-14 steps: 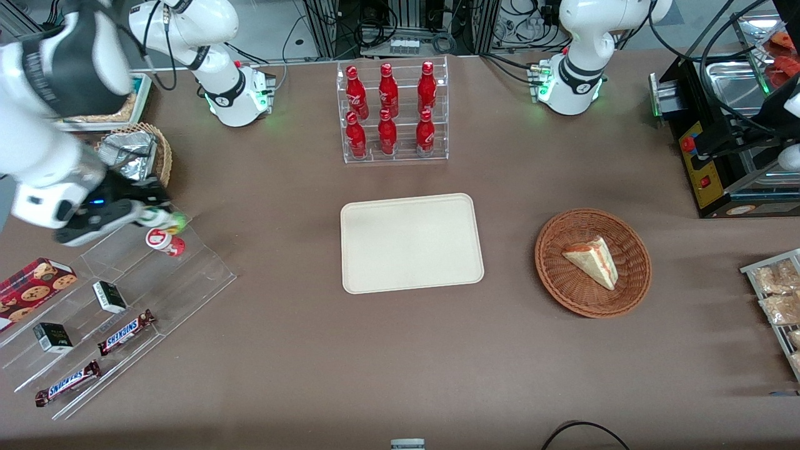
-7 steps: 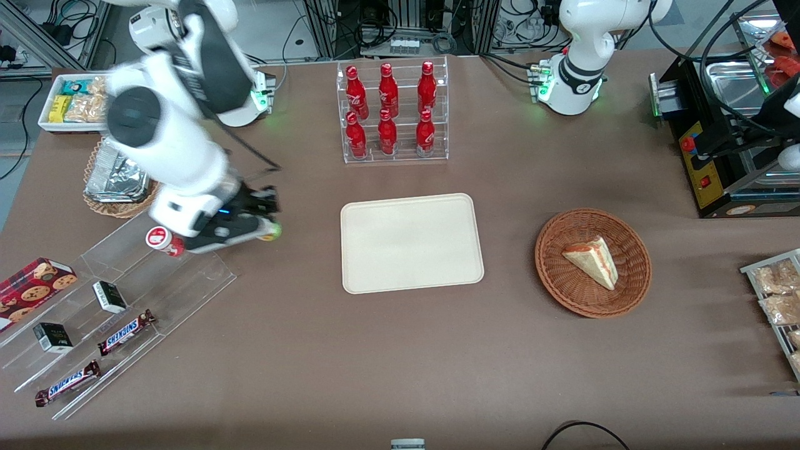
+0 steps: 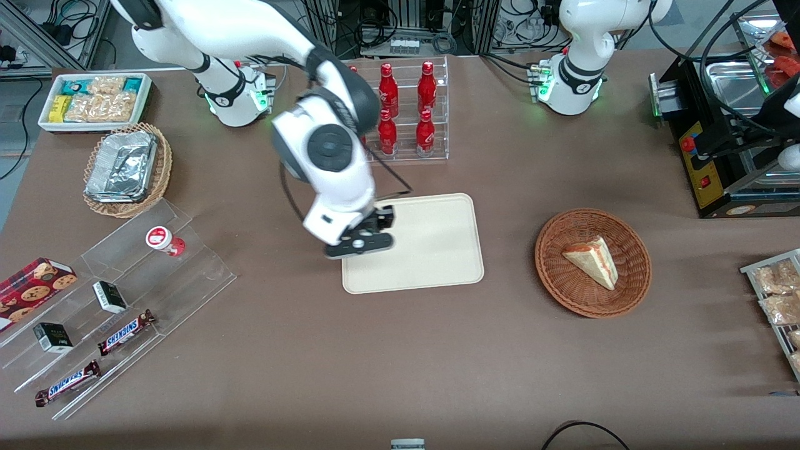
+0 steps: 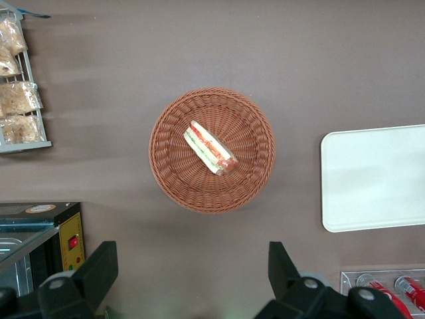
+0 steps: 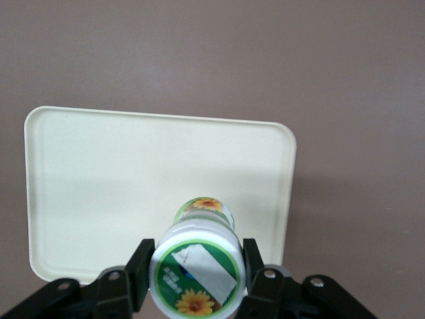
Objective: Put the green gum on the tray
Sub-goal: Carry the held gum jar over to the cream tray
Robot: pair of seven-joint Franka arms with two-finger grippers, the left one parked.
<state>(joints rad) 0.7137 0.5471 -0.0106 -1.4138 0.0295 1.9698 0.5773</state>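
Observation:
My right gripper [image 3: 365, 240] hangs above the cream tray [image 3: 431, 244], over the tray's edge toward the working arm's end. In the right wrist view the gripper [image 5: 196, 267] is shut on the green gum [image 5: 197, 272]: its black fingers [image 5: 141, 267] press both sides of the white lid with the green-and-yellow flower label. The gum is held in the air above the tray [image 5: 133, 166]. In the front view the gripper body hides the gum. The tray also shows in the left wrist view [image 4: 378, 179], bare.
A red-and-white gum bottle [image 3: 164, 240] stands on the clear stepped shelf [image 3: 194, 275] with snack bars and small boxes. A rack of red bottles [image 3: 406, 119] stands farther from the front camera than the tray. A wicker basket [image 3: 631, 294] with a sandwich sits toward the parked arm's end.
My right arm has swung from the clear shelf across the table to above the tray, carrying the green gum. The red-and-white bottle has stayed on the shelf.

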